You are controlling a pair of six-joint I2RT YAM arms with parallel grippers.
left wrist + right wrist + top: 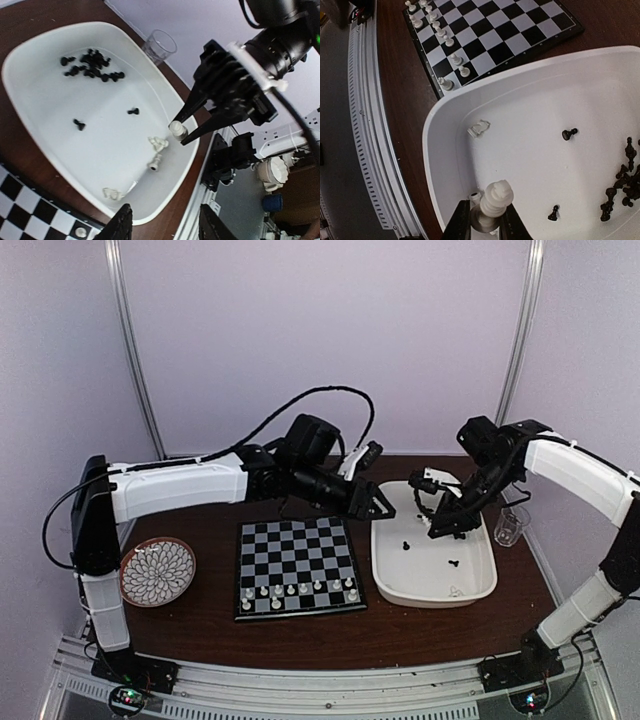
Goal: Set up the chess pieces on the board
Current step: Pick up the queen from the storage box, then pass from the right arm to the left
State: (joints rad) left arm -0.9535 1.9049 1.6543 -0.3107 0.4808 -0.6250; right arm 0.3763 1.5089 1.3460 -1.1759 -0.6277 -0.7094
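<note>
- Right gripper point(490, 220): your jaws are pinched on 1 white piece point(496, 200), a tall ringed one held upright over the tray's near side. It has cleared the tray floor.
- Left gripper point(165, 225): your fingers are spread with nothing between them. It hangs above the gap between the board and the tray, toward their far corners.
- Board point(297, 565): it lies mid-table. In the overhead view the white tray point(385, 560) sits just beside it at 3 o'clock, and a patterned plate point(157, 571) is at 9 o'clock.
- Progress, as a judgement: you are well short of halfway.
  - White chess pieces point(303, 587) stand only in the 2 ranks along the board's 6 o'clock edge.
  - The row nearer the centre looks close to full, while the edge rank has only a few.
  - The 12 o'clock ranks are bare, and no black piece is on the board.
- Left to do: the black set lies mostly in a cluster point(90, 65) at 11 o'clock in the left wrist view of the tray. 2 black strays point(79, 124) sit nearer the tray's middle.
- A few white pieces point(159, 144) lie tipped over near the tray's right rim, close to your held piece.
- A clear cup point(159, 46) stands outside the tray's far edge, well clear of the route to the board.
</note>
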